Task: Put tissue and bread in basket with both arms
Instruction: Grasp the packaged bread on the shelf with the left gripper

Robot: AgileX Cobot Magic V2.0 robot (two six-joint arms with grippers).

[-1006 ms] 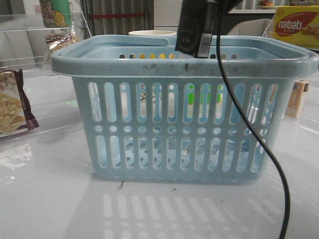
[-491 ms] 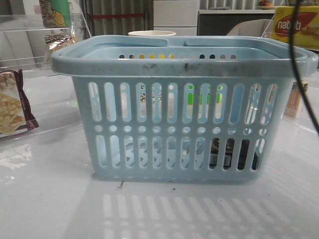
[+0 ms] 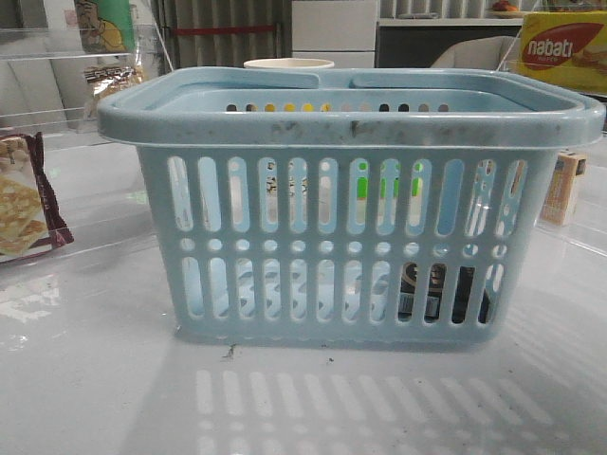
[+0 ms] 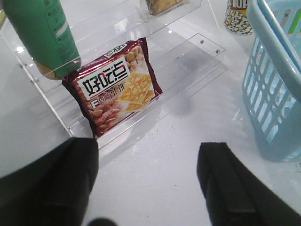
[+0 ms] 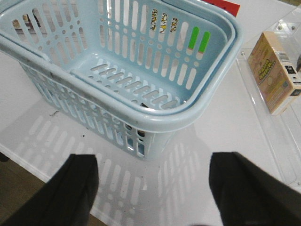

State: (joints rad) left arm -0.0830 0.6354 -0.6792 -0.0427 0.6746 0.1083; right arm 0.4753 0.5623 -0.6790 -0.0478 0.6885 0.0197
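Tissue [image 3: 436,290], a dark pack with pale markings, lies on the floor of the basket [image 3: 341,118] at about 4 o'clock in the front view, seen only through the lower slots of the near wall; in the right wrist view just a dark sliver of it shows [image 5: 144,105] under the near rim, so how it lies cannot be told; the light-blue basket stands upright in the middle of the white table [image 3: 95,379], its scuffed rim level and its handles folded down along the rim.

Neither arm appears in the front view. Left gripper [image 4: 148,183] hangs over bare table with both dark fingers [image 4: 225,183] spread wide and nothing between them; a maroon-edged cracker packet [image 4: 117,89] lies just beyond it, partly under a clear acrylic shelf [image 4: 188,52], with a green bottle [image 4: 42,33] beside the packet and the basket's corner [image 4: 277,94] off to the side. Right gripper [image 5: 153,188] is likewise spread wide and empty, over the table just outside the basket's corner [image 5: 155,122]; a pale yellow box [image 5: 275,77] stands well apart from it on a clear tray.

At 1 o'clock in the front view sits a yellow Nabati box [image 3: 564,49]; the bread, in a clear-and-brown packet, is on the clear shelf at upper left.
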